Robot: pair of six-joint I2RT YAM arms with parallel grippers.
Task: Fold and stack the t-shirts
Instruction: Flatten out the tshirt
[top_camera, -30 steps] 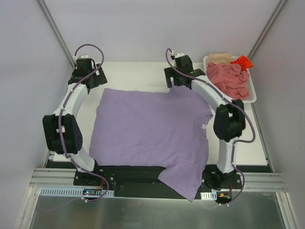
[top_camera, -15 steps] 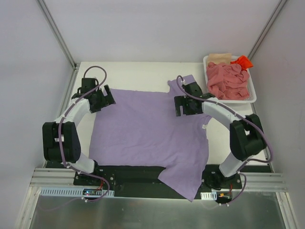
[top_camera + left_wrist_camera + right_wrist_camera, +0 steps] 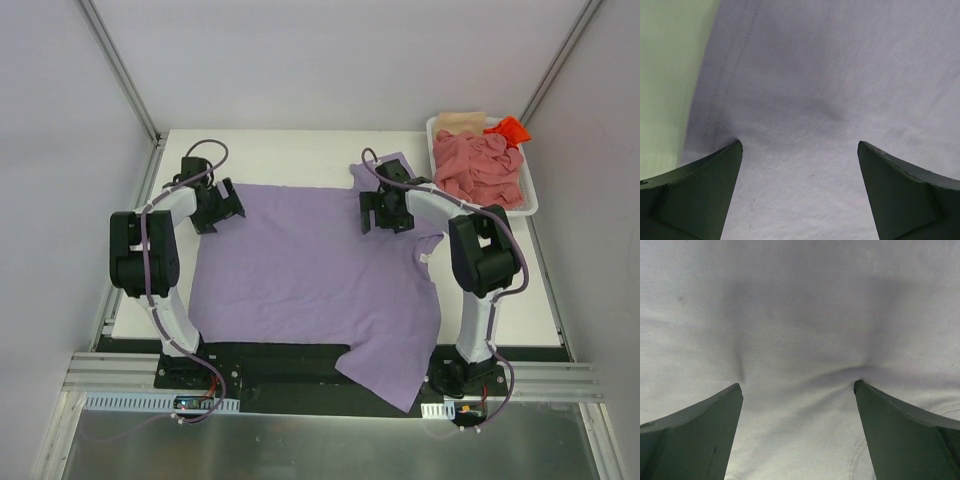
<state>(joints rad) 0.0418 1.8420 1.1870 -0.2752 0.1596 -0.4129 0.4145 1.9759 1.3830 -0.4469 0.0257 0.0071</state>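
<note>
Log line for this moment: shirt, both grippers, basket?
lavender t-shirt: spread, near corner overhanging table | left gripper: jaws open, on far-left edge | right gripper: jaws open, on far right part | basket: crumpled shirts

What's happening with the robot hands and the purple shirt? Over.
Left gripper open, tips on purple t-shirt, far left edge. Right gripper open, pressing its far right part. Shirt unfolded. Basket aside, nothing blocking.

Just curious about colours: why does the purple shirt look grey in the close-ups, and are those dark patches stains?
Top external view: soft, even light; the lavender t-shirt looks purple. Left wrist view: duller cloth, soft shadow ahead of the left gripper, table tinted greenish. Right wrist view: almost grey; the broad dark patch above the right gripper looks like shadow, not stain.
</note>
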